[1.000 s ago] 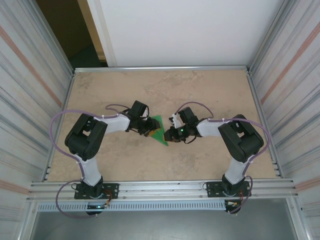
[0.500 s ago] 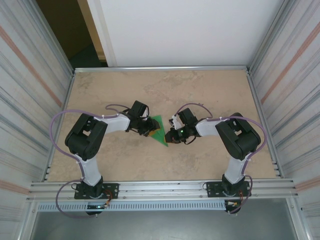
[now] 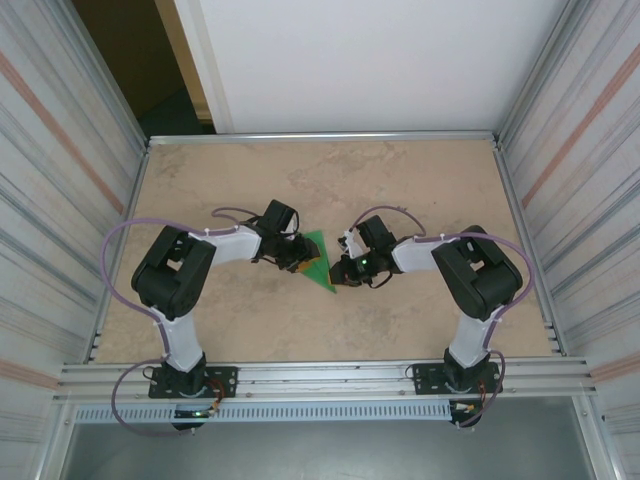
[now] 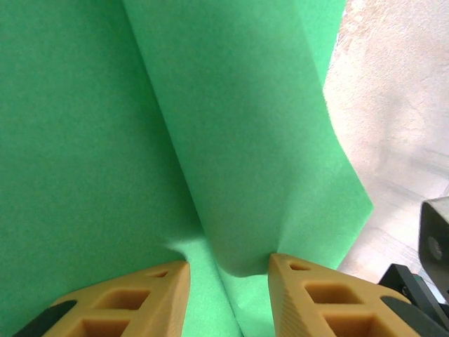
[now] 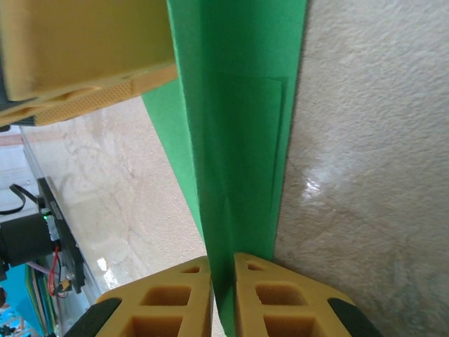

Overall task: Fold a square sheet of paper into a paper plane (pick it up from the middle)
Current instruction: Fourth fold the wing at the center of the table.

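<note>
The thin bright green paper sheet [image 3: 318, 260], already creased into a pointed triangular outline, is lying at the middle of the frame on the mottled tan tabletop [image 3: 420, 190]. Narrowing it into a dart is, I judge, not yet done. The right gripper [image 5: 222, 281] is clamping its edge. The left gripper [image 4: 228, 281] is straddling a rounded fold with its fingers apart; I cannot tell whether they are squeezing it.
</note>
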Robot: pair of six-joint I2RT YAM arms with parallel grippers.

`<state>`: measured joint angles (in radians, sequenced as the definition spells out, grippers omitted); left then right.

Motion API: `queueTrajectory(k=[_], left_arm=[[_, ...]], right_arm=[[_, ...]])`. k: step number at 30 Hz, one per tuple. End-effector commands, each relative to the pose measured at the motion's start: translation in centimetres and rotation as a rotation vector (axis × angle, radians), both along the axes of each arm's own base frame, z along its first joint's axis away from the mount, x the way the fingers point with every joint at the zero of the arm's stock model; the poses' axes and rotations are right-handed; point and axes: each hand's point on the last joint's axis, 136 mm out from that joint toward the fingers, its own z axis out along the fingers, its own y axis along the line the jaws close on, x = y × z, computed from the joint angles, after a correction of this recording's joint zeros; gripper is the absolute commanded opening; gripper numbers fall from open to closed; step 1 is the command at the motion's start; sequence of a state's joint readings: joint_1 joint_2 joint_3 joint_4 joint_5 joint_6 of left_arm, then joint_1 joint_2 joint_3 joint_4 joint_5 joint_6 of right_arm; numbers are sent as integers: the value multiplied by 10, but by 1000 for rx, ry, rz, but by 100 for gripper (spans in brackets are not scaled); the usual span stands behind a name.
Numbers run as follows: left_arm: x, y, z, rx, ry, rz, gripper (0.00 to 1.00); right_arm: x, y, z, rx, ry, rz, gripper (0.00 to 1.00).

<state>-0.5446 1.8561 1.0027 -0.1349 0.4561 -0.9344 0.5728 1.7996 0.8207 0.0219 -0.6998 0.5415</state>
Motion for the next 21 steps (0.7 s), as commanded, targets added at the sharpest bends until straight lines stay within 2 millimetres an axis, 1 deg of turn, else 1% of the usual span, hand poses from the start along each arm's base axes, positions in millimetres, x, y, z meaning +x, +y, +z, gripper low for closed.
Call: queueTrajectory(k=[1,5,8,17,21], left_arm=[[-49,39,-66,216,207,-6,38],[-50,40,-68,223,216,-9,38],[-52,41,-71,228,224,-12,38],[-59,48,-79,270,257,-12,38],[-62,51,-84,283,272,-12,36]], right_arm=[[1,-4,10,1,-19,-5,15],[-6,-6,-6,-18,21,7,14],[-8,-8,-14,-34,37,4,14],[-9,-14,-25,-63,49,-8,11],[-10,-16,-27,-63,55,-11,10]])
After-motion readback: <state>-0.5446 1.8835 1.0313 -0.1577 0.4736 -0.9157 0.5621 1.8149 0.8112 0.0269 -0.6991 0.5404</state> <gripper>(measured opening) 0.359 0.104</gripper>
